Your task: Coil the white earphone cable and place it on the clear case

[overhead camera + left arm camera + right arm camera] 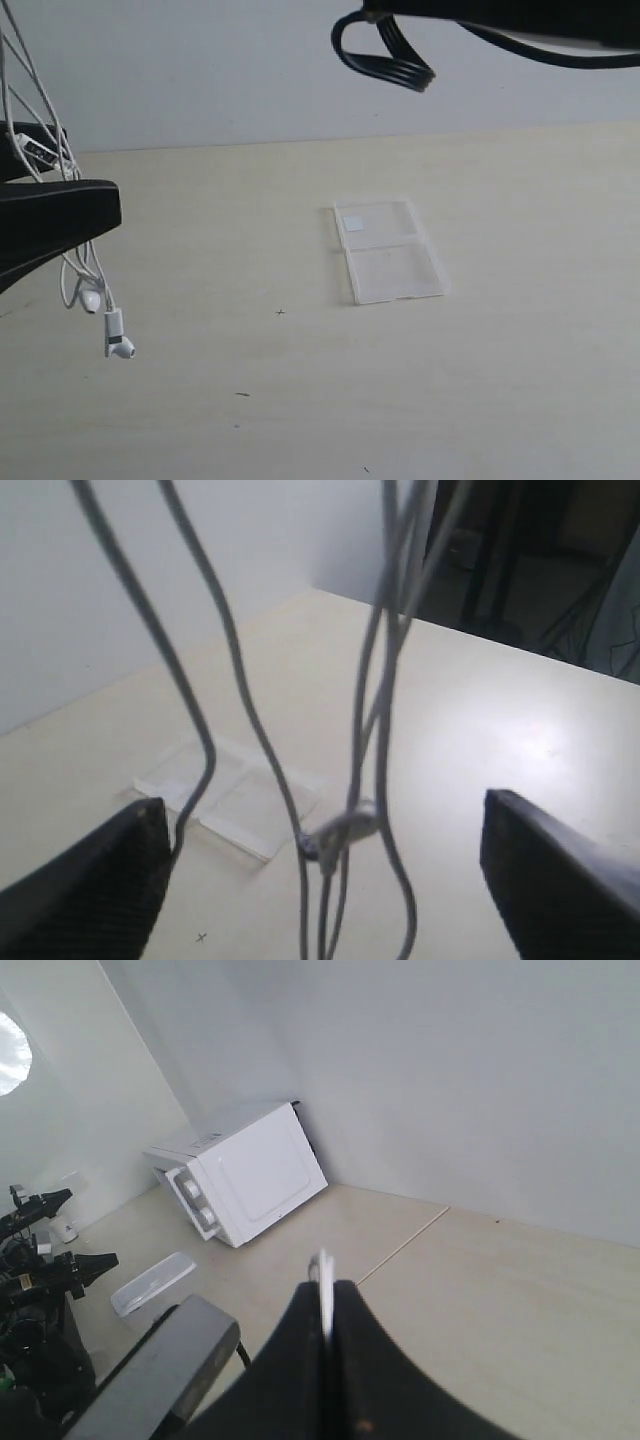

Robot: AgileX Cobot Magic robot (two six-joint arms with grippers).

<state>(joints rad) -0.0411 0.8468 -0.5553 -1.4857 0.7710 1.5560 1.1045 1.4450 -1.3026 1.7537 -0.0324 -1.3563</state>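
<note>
The white earphone cable (40, 110) hangs in several loops over and between the two black fingers of my left gripper (90, 170) at the left edge. Its two earbuds (118, 345) dangle below, above the table. In the left wrist view the left gripper (325, 805) stands wide open. Cable strands (365, 700) and one earbud (345, 830) hang between the fingers (90, 880), and one strand touches a finger. The clear case (388, 250) lies open and flat mid-table, apart from both grippers. My right gripper (328, 1285) is shut on a thin white piece, apparently the cable's end.
The right arm's black cable loops (385, 55) hang at the top of the exterior view. The pale table (300, 400) carries only small dark specks around the case. The right wrist view looks out at a white box-shaped appliance (245, 1170) on the table.
</note>
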